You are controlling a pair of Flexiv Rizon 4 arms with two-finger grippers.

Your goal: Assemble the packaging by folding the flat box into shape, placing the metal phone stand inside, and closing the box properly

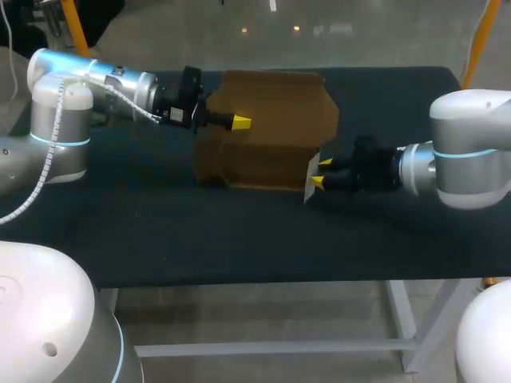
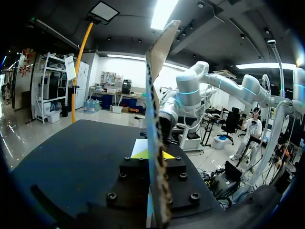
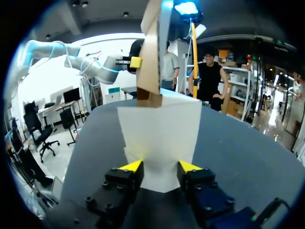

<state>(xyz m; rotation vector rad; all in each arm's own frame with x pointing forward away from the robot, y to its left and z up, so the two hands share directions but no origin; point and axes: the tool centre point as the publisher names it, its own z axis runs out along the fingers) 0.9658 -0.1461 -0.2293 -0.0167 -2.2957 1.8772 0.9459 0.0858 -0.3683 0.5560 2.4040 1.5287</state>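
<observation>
Nearest, across the front of the head view: a bare band of the flat black table.

Further in, coming from the right side and low over the tabletop: the right gripper, spread fairly wide and not gripping the small white card flap, both yellow tips against its near face. Same contact from the right wrist: right gripper's parted tips pressing on the flap at its narrow end, with the card widening ahead of the tips and its pale face turned toward the wrist.

Joined to that flap, at the right front corner: the partly folded brown cardboard box. Placed about mid-table, between the two arms, with a darker lower part toward the front and a broad lighter panel with clipped corners behind. Shows from the right wrist as a tall brown edge rising just past the flap.

Beyond, at the box's left side, reaching in from the left: the left gripper, closed narrow on a brown panel of the box, with a single yellow tip showing on the panel from overhead. From the left wrist: left gripper tight on the panel, seen edge-on between the fingers, thin corrugated edge running up and away. Past the panel, along the same line: the right arm, pale with a blue ring.

Farthest: the box's rear panel edge, near the table's far rim.
</observation>
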